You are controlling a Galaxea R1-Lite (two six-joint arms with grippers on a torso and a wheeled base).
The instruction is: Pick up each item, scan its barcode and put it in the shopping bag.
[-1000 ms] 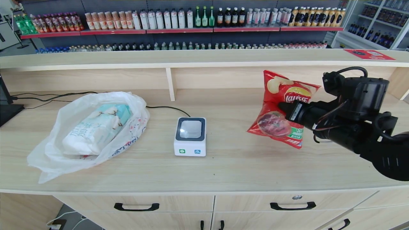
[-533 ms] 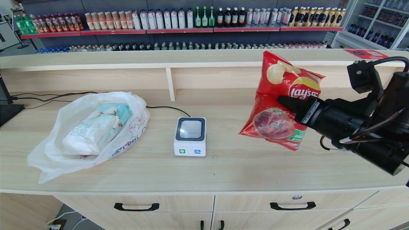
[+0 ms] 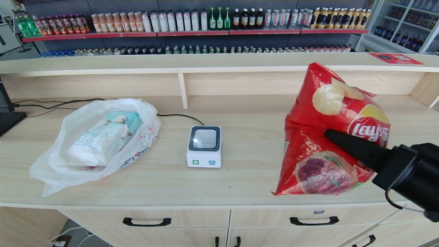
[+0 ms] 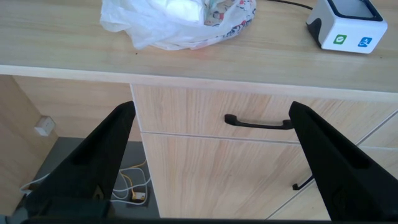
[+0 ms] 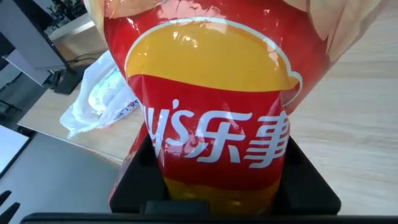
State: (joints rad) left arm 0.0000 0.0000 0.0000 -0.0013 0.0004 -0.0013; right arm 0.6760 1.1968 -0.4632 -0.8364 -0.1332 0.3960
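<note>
The chip bag (image 3: 308, 144) is glossy red, with a yellow disc, white lettering, pale chip pictures and a dark purplish-red meat picture. The right gripper (image 3: 331, 135) and left gripper (image 4: 211, 112) are black. The shopping bag (image 3: 61, 161) is translucent white with red and blue print; the tissue pack (image 3: 99, 140) inside is white and pale teal. The scanner (image 3: 204, 156) is white, its window framed dark grey, with green and blue icons. The counter (image 3: 247, 171) is light wood grain, its drawer handles (image 3: 146, 222) black
</note>
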